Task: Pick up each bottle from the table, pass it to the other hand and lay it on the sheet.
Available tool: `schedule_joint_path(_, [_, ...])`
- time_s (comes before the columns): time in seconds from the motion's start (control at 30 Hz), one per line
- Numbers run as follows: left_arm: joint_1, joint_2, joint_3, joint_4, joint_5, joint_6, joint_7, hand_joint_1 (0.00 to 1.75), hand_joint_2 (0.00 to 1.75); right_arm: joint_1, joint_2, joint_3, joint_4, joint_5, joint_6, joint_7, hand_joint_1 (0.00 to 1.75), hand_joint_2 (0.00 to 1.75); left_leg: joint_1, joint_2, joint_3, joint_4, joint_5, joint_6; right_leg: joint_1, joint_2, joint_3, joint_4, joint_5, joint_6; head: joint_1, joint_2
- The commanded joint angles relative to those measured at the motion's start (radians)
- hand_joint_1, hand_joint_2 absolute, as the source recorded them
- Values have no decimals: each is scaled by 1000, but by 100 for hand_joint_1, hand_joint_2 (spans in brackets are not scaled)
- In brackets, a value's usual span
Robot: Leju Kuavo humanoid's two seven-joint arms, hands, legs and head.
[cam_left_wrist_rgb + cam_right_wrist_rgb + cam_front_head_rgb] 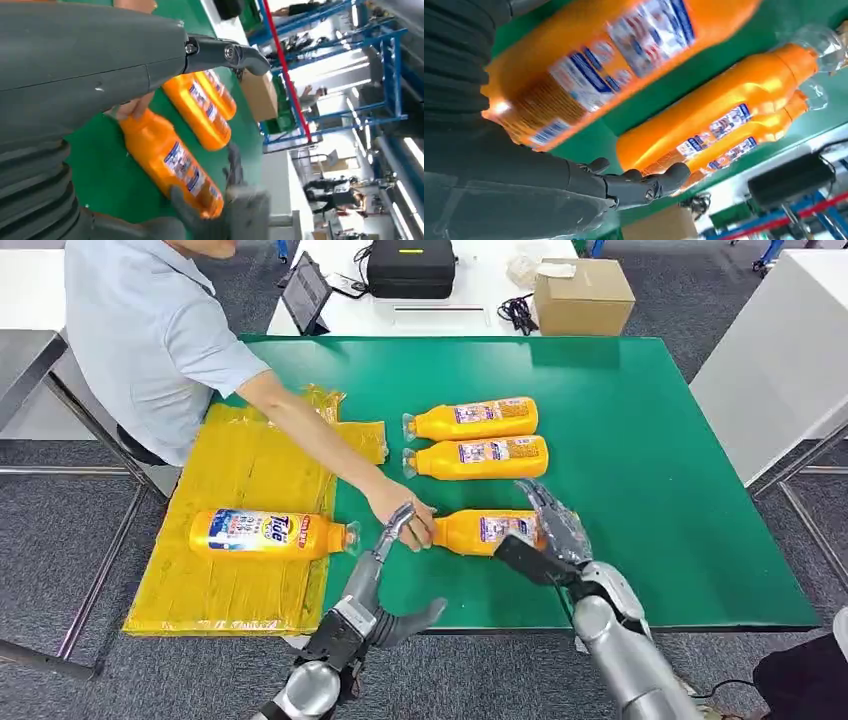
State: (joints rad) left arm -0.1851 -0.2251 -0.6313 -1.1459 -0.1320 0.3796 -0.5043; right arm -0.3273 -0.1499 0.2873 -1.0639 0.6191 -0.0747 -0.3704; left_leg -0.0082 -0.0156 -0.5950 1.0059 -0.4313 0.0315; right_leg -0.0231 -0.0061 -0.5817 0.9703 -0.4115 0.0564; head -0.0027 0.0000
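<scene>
Your left hand (385, 575) hangs over the table's near edge, fingers spread and holding nothing. To its right, your right hand (548, 530) hovers open over the base of the near orange detergent bottle (488, 531); a person's hand (402, 508) holds its neck. Two more bottles (480, 438) lie farther back; a Tide bottle (265, 534) rests on the yellow sheet (240, 480), left.

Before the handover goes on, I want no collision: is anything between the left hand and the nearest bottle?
Yes. A person's hand rests on the cap end of the nearest bottle, right where the left hand reaches.
</scene>
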Motion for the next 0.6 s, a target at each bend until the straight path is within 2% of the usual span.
schedule_joint_path(0.03, [-58,1,-39,94,-13,-13,24,0,175,-112,-39,72,108,-13,47,38,0,175,1,3,3,1,-2,-2,2,2,3,0,0,-3,0,0])
schedule_joint_path(0.17, [-70,-8,-49,118,-15,-17,33,0,175,-82,-26,56,159,-96,103,38,0,175,1,1,4,0,-2,-2,2,0,5,-2,-1,-3,0,0])
schedule_joint_path(0.4, [-74,-8,-54,122,-15,-21,35,0,175,-86,-27,67,181,-102,112,36,0,175,1,1,2,0,-1,-1,1,1,2,-1,0,-2,0,0])
schedule_joint_path(0.47, [-77,-10,-55,125,-15,-21,36,0,175,-86,-30,72,193,-99,112,35,0,175,1,1,2,0,-1,-2,1,1,2,-1,0,-2,0,0])
schedule_joint_path(0.5, [-79,-10,-56,125,-19,-14,39,0,175,-92,-40,102,198,-51,75,38,0,175,0,1,2,0,-1,-1,1,1,2,-1,0,-1,0,0])
schedule_joint_path(0.6, [-77,-7,-55,118,-5,-43,66,0,175,-109,-70,149,194,-18,87,64,0,175,1,2,2,1,-1,-2,1,1,3,-1,0,-2,0,0])
